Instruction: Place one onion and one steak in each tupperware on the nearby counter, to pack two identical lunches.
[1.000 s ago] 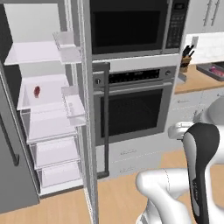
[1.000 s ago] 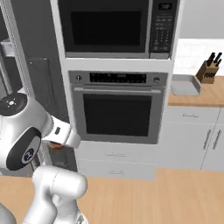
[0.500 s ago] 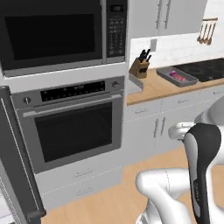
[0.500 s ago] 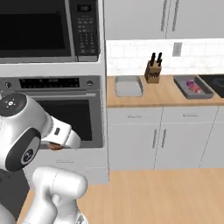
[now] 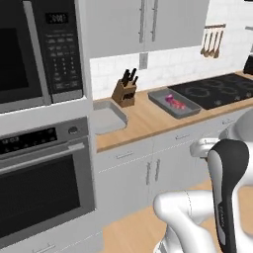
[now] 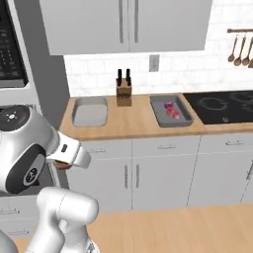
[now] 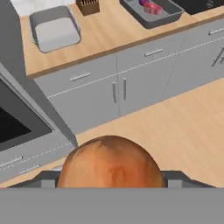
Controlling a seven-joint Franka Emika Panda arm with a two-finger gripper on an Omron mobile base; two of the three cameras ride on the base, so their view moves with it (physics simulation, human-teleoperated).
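Left base view: we see the light tan wood-grain bench (image 5: 148, 118) ahead, with a shallow pale grey rectangular tray (image 5: 106, 117) at its left end by the oven column, bare inside. Right of the wooden knife block (image 5: 124, 91) lies a second, darker grey tray (image 5: 174, 103) with a pink-red piece of meat (image 5: 175, 101) in it.

Right base view: the bare tray (image 6: 89, 110) sits forward and slightly right of our arm; the tray with meat (image 6: 171, 109) lies further right, its long axis running front to back.

Hand view: a round brown-orange onion (image 7: 109, 162) sits between the tips of our pincer (image 7: 109, 175), which we judge to be pinching it, spread wide around it. The bare tray (image 7: 53, 29) lies ahead and to the left, well apart; the other tray (image 7: 153, 12) ahead to the right.

Coming move: we judge either tray needs the onion; the left one looks nearer.
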